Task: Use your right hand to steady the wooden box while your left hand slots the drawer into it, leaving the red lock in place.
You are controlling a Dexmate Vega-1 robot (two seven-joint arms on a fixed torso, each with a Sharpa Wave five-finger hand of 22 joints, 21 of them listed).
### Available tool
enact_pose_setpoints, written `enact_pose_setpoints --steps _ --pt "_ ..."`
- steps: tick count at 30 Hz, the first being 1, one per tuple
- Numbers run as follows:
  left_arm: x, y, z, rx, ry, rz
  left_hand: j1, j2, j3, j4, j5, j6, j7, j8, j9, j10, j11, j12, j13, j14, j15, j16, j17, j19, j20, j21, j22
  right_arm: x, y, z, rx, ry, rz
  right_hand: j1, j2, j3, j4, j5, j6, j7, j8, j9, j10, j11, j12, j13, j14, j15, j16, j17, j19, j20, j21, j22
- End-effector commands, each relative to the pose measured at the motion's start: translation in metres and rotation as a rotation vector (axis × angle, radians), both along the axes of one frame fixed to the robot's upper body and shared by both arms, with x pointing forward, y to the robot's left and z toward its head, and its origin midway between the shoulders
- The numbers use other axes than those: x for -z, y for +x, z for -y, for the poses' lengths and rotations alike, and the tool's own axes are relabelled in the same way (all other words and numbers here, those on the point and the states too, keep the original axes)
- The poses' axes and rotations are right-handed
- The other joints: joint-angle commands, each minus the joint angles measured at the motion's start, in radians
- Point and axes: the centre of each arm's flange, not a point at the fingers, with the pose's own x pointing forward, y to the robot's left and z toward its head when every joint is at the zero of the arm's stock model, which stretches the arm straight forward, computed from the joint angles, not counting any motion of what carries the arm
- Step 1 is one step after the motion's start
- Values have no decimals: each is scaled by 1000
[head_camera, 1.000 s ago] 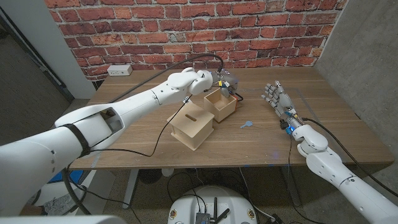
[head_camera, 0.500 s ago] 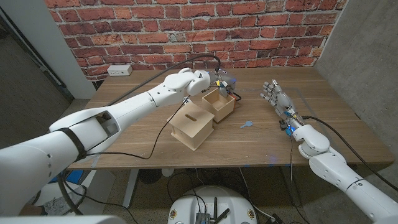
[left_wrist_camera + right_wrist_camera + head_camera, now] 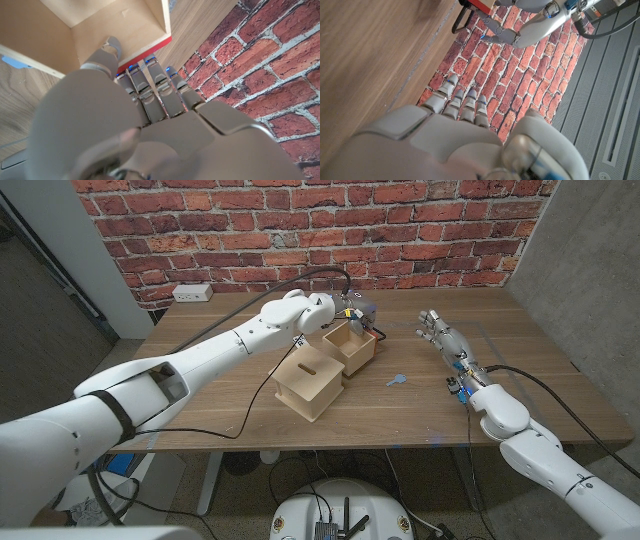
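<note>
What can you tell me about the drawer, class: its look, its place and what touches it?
The drawer is a small open-topped tray of pale wood, empty, with a red strip along one edge. It sits upright on the table, behind the wooden box, close by it, not slotted in. The left hand is at its far rim, thumb inside, fingers behind the red edge.

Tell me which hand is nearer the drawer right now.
Left. The left hand is at the drawer, at its far red-edged side. The right hand is held well off to the drawer's right, apart from it, fingers spread and holding nothing.
</note>
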Motion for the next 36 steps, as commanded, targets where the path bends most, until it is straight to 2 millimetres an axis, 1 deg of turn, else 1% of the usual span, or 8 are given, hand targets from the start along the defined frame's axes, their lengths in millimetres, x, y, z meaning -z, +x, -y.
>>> enact_pose_setpoints --steps 1,11,17,25,36 --pt "1 -2 -4 -19 -12 2 40 40 -6 0 10 36 28 3 13 13 1 -2 4 35 -81 6 3 6 -157 -2 3 7 -18 -15 73 -138 88 6 9 -1 6 7 8 -1 6 6 8 1 4 6 12 1 7 2 7 -2 3 6" --pt "1 -5 -6 -27 -25 1 42 40 -9 1 10 36 28 1 13 12 1 -3 4 35 -81 5 3 5 -157 -3 3 17 -32 -22 120 -245 130 6 9 -1 6 7 8 -1 6 6 8 1 4 6 12 1 7 2 7 -2 3 6" --pt "1 -7 -6 -35 -37 1 43 41 -10 1 11 36 29 0 14 12 1 -3 4 37 -81 5 4 4 -157 -3 3 21 -40 -28 169 -337 188 6 9 -1 6 7 8 -1 6 6 8 1 4 6 12 1 7 2 7 -2 3 6" --pt "2 -7 -8 -39 -48 1 44 42 -12 1 11 37 29 0 14 13 1 -3 5 39 -81 5 4 4 -156 -3 3 25 -48 -36 219 -456 237 6 9 -1 6 7 8 -1 6 6 8 1 4 6 12 1 7 2 7 -2 3 6" --pt "1 -8 -9 -39 -60 -1 45 43 -15 2 12 36 27 -2 14 11 1 -5 5 42 -81 6 5 3 -156 -3 3 29 -59 -45 286 -553 308 6 9 -1 6 7 8 -1 6 6 8 1 4 6 12 1 7 2 7 -2 3 6"
